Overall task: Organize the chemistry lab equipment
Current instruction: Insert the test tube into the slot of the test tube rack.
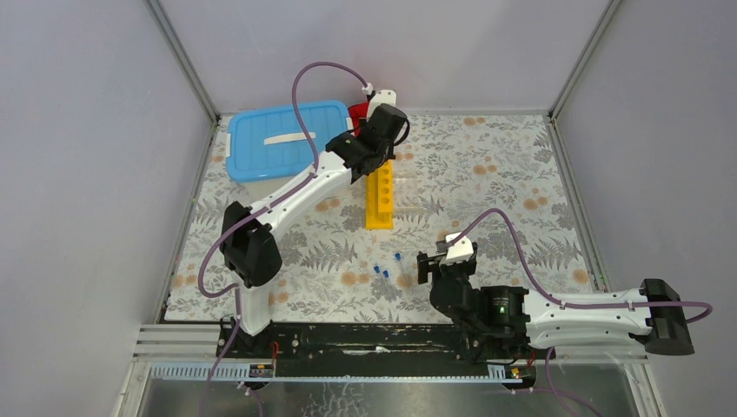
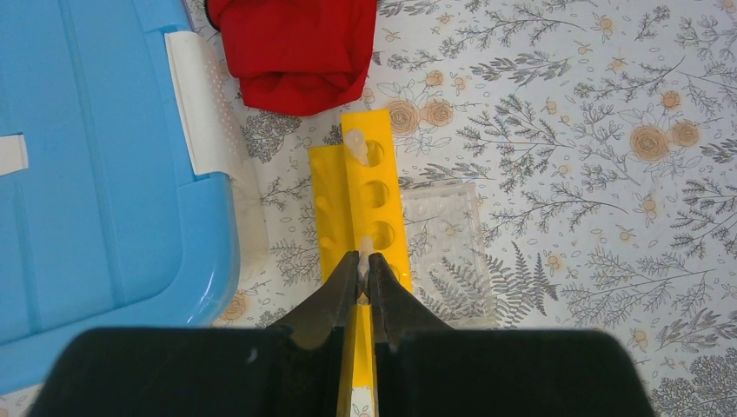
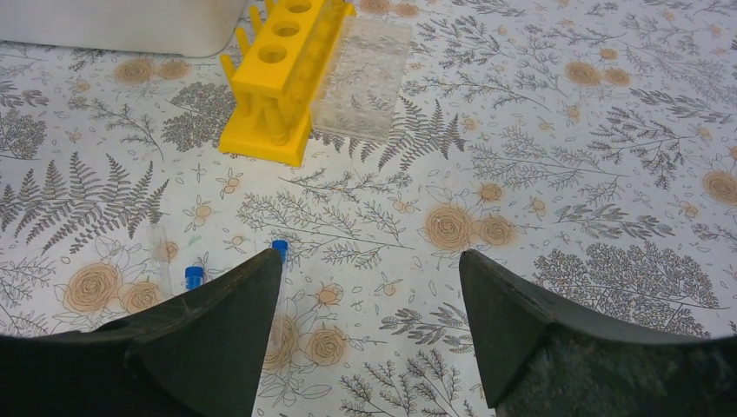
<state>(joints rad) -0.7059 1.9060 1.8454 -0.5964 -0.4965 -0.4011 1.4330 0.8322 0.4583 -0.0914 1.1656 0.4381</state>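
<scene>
My left gripper [image 2: 365,263] is shut on a small clear tube [image 2: 366,246] and hangs right over the long yellow holed rack [image 2: 374,187] [image 1: 380,198]. Another pale tube [image 2: 358,148] sticks up at the rack's far hole. The clear tube holder [image 2: 445,233] [image 3: 363,76] lies against the rack's right side. Three blue-capped tubes [image 1: 385,273] lie on the mat in front of the rack. My right gripper [image 3: 369,261] [image 1: 441,261] is open just right of them, well above the mat. One tube [image 3: 278,250] lies beside its left finger, and another [image 3: 193,277] further left.
The white tub with a blue lid [image 1: 282,139] [image 2: 96,174] stands at the back left, close to the rack. Behind the rack lies a red object [image 2: 295,48] [image 1: 358,111]. Grey walls enclose the patterned mat [image 1: 504,174] on three sides.
</scene>
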